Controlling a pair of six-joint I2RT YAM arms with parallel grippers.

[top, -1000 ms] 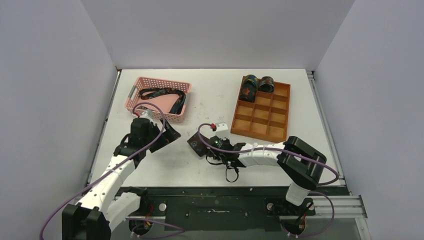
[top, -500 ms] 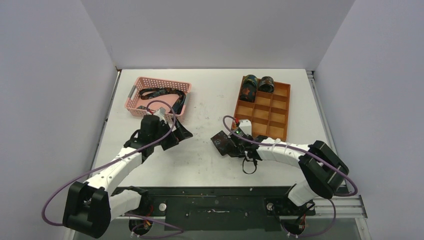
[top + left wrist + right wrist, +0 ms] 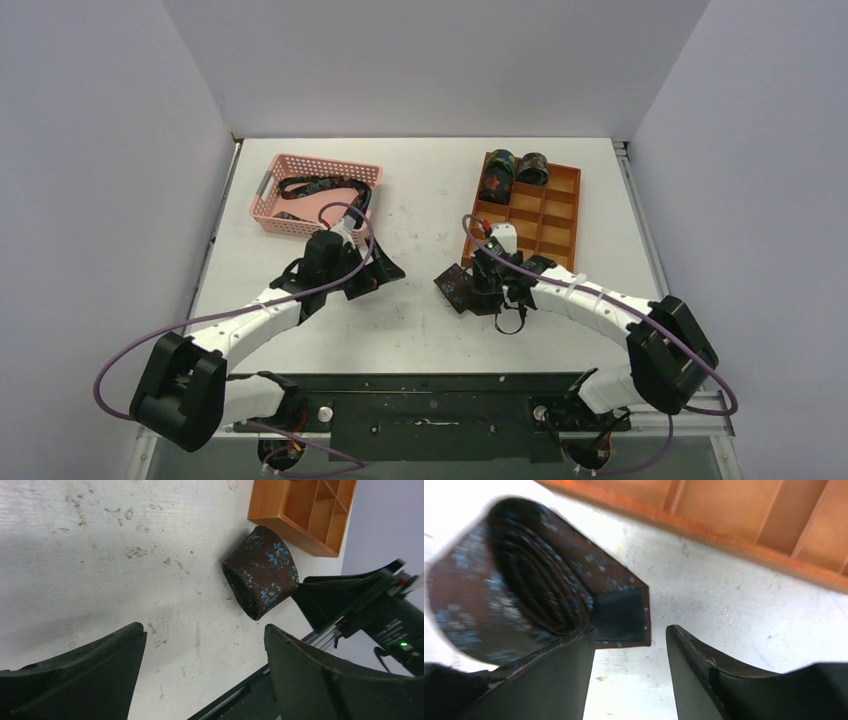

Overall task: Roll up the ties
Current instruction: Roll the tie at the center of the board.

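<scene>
From its base at the near edge, the left arm is stretching toward 1 o'clock. The left gripper is hovering low over the table with its fingers spread wide and empty. The right arm is bending back toward 10 o'clock, and the right gripper is standing released, nothing between its fingers. The rolled tie is lying on the table just beside one finger, at 7 o'clock of the tray. Farther, two more rolled ties are sitting in the tray's far-left compartments. At 10 o'clock, an unrolled tie is lying in the pink basket.
</scene>
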